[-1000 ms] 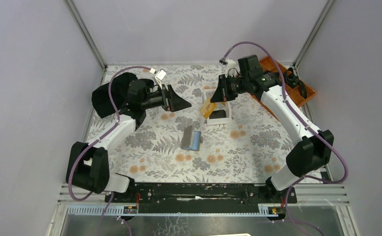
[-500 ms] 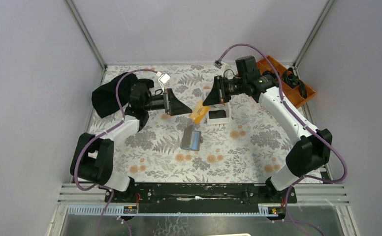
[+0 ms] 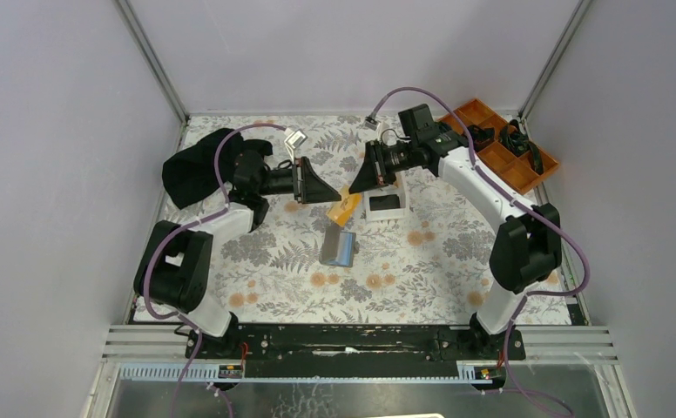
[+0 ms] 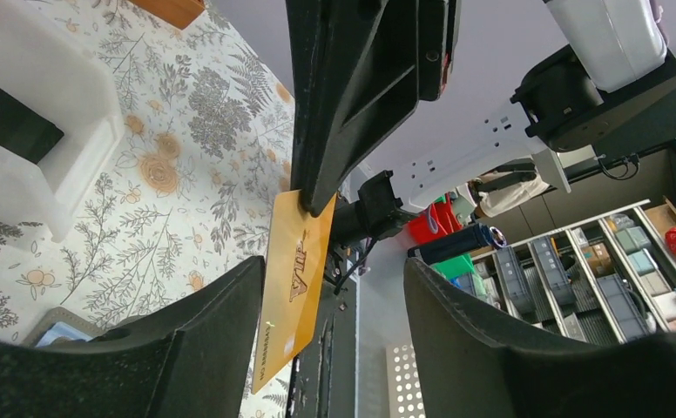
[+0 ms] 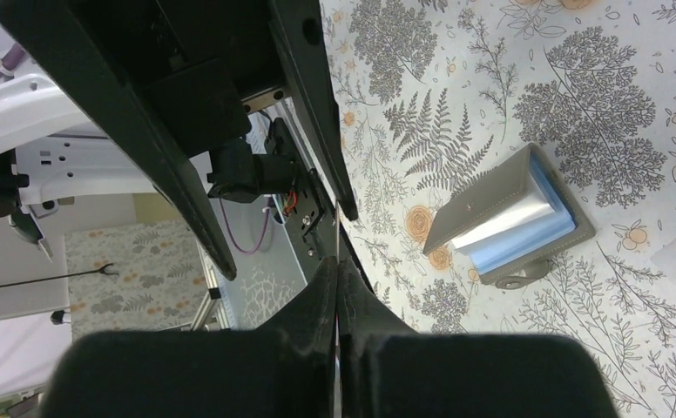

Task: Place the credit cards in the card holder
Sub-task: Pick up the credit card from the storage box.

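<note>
An orange-gold credit card (image 3: 345, 207) hangs in the air over the table's middle, with my right gripper (image 3: 354, 186) shut on its upper end. My left gripper (image 4: 330, 272) is open, its jaws standing on either side of that card (image 4: 295, 279), which lies close to the left finger (image 4: 186, 331); the right finger stands well apart from it. The card holder (image 3: 339, 247) lies open on the table just below, grey outside and pale blue inside (image 5: 513, 218). A black credit card (image 3: 385, 202) rests in the white tray (image 3: 385, 215).
An orange compartment tray (image 3: 500, 148) with dark parts stands at the back right. A black cloth (image 3: 191, 170) lies at the back left behind my left arm. The white tray (image 4: 47, 148) sits right of the hanging card.
My right gripper has carried the orange-gold card leftward, away from the white tray. My left gripper has moved right to meet it and its jaws have narrowed around the card.
</note>
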Tool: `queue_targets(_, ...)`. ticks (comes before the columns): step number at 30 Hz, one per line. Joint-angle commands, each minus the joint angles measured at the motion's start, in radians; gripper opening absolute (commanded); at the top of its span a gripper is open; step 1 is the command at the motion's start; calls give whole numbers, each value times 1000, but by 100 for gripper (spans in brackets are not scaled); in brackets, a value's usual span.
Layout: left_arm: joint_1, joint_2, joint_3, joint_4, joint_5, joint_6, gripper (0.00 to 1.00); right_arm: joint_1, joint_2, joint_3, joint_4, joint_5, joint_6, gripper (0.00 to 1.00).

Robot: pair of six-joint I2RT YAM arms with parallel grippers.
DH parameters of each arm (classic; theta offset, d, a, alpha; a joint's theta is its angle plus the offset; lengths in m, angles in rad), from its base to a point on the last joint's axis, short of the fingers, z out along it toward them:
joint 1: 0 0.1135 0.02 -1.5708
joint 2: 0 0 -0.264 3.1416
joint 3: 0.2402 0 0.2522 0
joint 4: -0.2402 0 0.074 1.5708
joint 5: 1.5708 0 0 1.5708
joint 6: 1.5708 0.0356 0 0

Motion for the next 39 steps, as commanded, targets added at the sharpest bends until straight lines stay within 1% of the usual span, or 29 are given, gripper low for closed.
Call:
queue_targets(1,-10,20,6,91,43,-34,64,9,8,81,9,-53,-1,0)
queue_targets(6,-12,26,3,71,50,-19,58,8,30,110,1,-60,-4,0)
queue_targets(11,-12,33,2,70,56,-19,49,9,51,116,-14,-65,-15,0)
queue_targets(13,-13,36,0,74,60,-22,43,8,56,117,-20,-61,-21,0)
queue_targets(15,-13,37,-2,75,63,-22,36,9,61,116,-29,-58,-29,0)
queue_targets(17,-12,39,-4,80,63,-28,25,9,64,133,-36,-55,-35,0)
queue_targets(20,-13,54,-7,128,65,-65,1,8,64,139,-33,-51,-34,0)
queue_targets(22,-13,73,-13,200,66,-123,0,8,62,140,-29,-46,-34,0)
queue_targets(23,-12,85,-15,245,65,-157,0,9,60,141,-27,-41,-32,2)
queue_targets(26,-6,134,-19,442,55,-310,0,7,54,150,-31,1,-34,23)
queue_targets(28,3,173,-16,611,36,-422,0,7,43,147,-34,45,-39,29)
queue_targets(30,17,190,-14,660,7,-469,0,8,20,131,-21,92,-39,36)
queue_targets(31,24,184,-17,644,-16,-457,0,7,4,111,3,112,-31,40)
queue_targets(33,29,153,-23,534,-60,-376,0,7,-32,67,44,156,-17,42)
queue_targets(37,29,46,-11,132,-170,-79,0,7,-108,-14,143,251,18,44)
queue_targets(39,27,7,2,-4,-232,20,0,6,-142,-58,196,300,43,44)
